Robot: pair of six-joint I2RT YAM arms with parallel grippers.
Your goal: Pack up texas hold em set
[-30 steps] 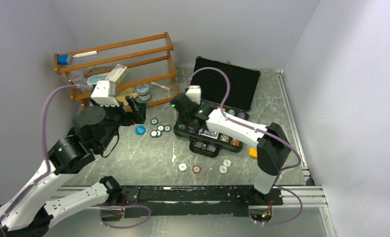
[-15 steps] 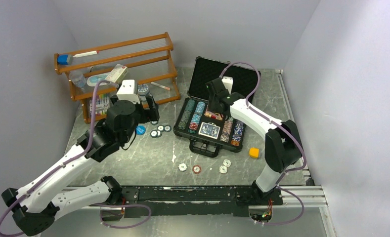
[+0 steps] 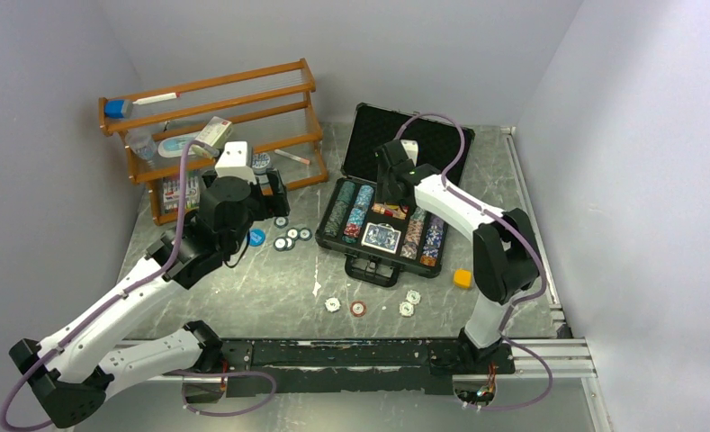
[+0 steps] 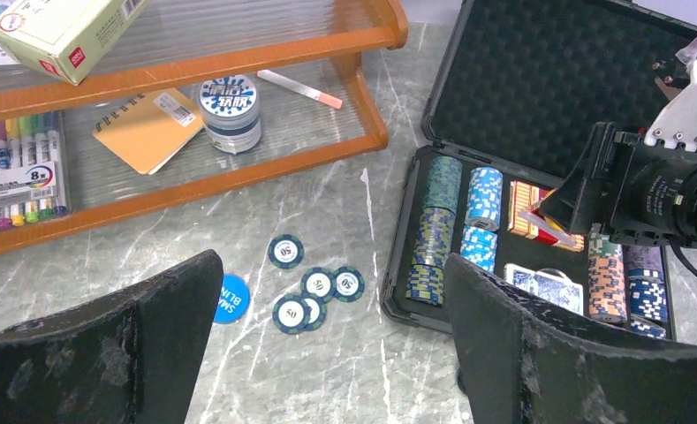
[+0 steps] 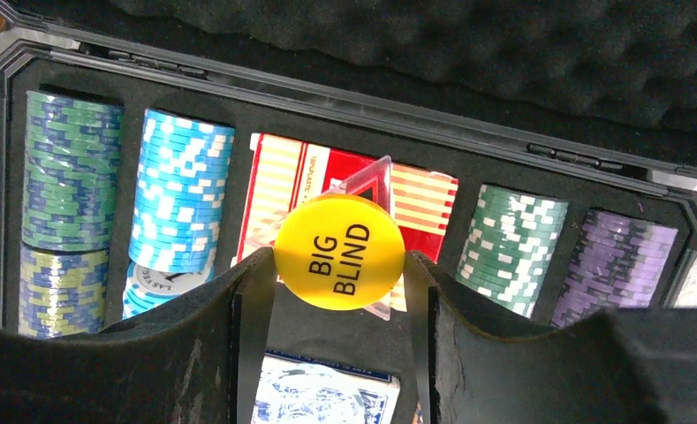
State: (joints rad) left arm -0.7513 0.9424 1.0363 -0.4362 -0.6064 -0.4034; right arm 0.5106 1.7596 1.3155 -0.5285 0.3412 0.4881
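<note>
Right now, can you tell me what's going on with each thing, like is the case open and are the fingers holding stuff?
Case: open, lid tipped back, chips stacked inside.
Yellow button: pinched between the right fingers, over the red cards.
Left fingers: wide open, empty.
Dark chips: loose, lying flat on the table.
Blue button: flat on the table beside them.

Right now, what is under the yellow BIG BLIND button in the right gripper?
The red card deck in the middle slot of the case; the BIG BLIND button hides its centre.
</note>
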